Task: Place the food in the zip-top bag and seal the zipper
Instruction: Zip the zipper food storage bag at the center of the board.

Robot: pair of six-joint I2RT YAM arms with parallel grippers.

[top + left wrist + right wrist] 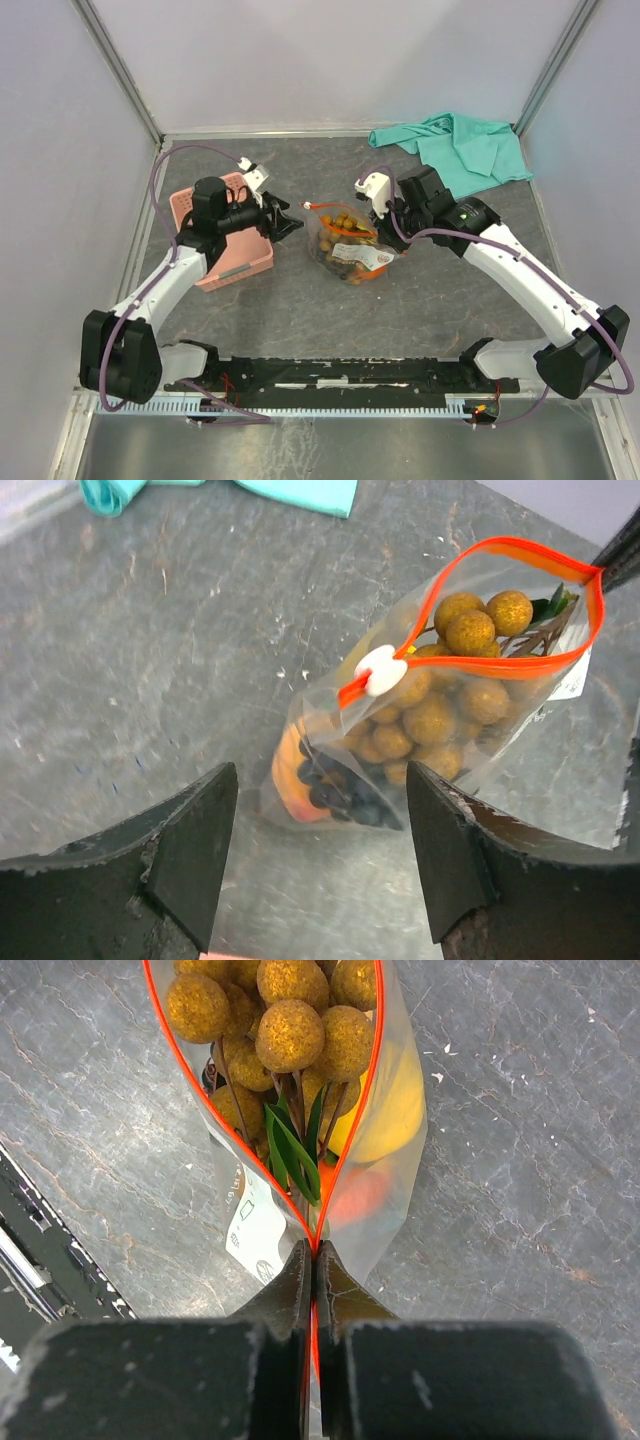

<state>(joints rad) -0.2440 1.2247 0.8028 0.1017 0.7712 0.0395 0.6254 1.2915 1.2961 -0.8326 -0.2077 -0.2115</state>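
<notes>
The only writing in sight is on a white label (250,1228) stuck to the side of the zip-top bag (345,245), just ahead of the right gripper (313,1265) and left of its fingertips; the print is too small to read. The bag holds the food. A bunch of brown berries (290,1030) with green leaves fills the mouth end, and a yellow lemon (392,1110) lies against the wall to the right of the berries. A blurred shape below it is probably the orange (355,1195). Dark grapes (338,795) sit at the bottom end (the end nearest the left gripper (320,830)). The right gripper is pinched closed on one end of the zipper (500,666), whose two orange-red strips spread apart ahead of it, leaving the mouth gaping. A white slider (381,670) rides the zipper at the end far from that grip. The left gripper stands wide, holding nothing, with the bag held up above the table (300,320) just ahead of its fingers (195,850). A pink basket (250,268) sits under the left arm
</notes>
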